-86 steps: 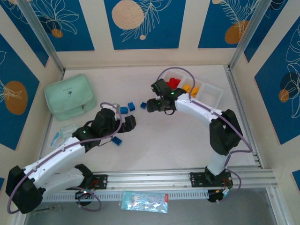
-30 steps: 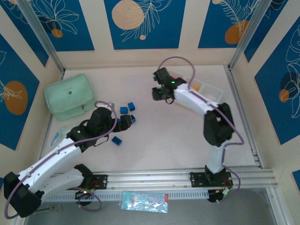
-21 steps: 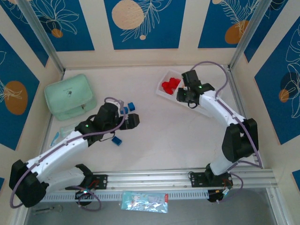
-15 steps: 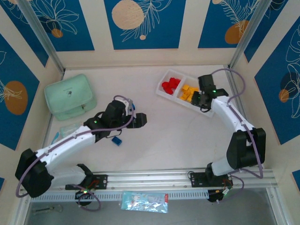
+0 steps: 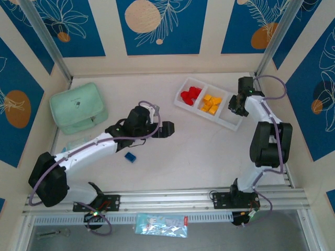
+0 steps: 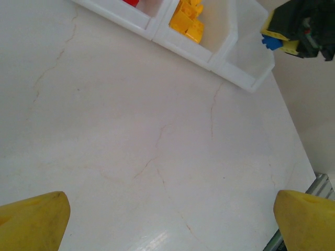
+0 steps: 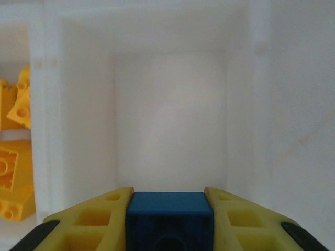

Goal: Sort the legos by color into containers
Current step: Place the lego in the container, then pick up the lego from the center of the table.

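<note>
Blue brick [image 7: 169, 217] cut by bottom edge; red brick [image 6: 131, 2] clipped top.

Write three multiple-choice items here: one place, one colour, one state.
1. The right end effector is over: A) the mint case B) the red compartment C) the empty compartment.
2. The brick it grips is: A) red B) blue C) yellow.
3. The left end effector is: A) open, empty B) shut on a brick C) shut, empty.
Key: 1C, right wrist view looks into its bare white walls; 2B, blue between the yellow fingers; 3A, fingertips far apart over bare table.
</note>
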Controlling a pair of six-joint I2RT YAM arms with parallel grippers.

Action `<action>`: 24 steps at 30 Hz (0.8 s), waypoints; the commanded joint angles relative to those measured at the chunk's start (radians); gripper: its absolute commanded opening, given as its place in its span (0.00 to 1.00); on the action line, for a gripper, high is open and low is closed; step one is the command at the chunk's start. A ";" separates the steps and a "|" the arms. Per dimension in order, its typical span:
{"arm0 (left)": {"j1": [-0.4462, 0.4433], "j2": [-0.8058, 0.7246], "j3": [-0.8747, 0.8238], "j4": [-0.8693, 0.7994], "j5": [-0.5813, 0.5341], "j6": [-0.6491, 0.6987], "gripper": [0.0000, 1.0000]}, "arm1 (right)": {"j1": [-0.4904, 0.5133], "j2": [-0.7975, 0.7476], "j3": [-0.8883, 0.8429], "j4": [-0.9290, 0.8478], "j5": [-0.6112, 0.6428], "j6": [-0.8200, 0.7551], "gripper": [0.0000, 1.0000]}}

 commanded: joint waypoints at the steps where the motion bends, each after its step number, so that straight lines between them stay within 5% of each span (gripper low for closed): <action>1: -0.009 0.015 0.038 0.020 0.025 0.021 0.99 | -0.007 0.061 0.074 0.005 -0.001 -0.018 0.32; 15: -0.009 0.034 0.070 -0.013 0.004 0.040 0.99 | 0.039 0.059 0.119 -0.039 0.014 -0.013 0.53; 24: -0.002 -0.024 0.030 -0.034 -0.042 0.048 0.99 | 0.206 -0.111 0.023 -0.063 -0.008 -0.001 0.61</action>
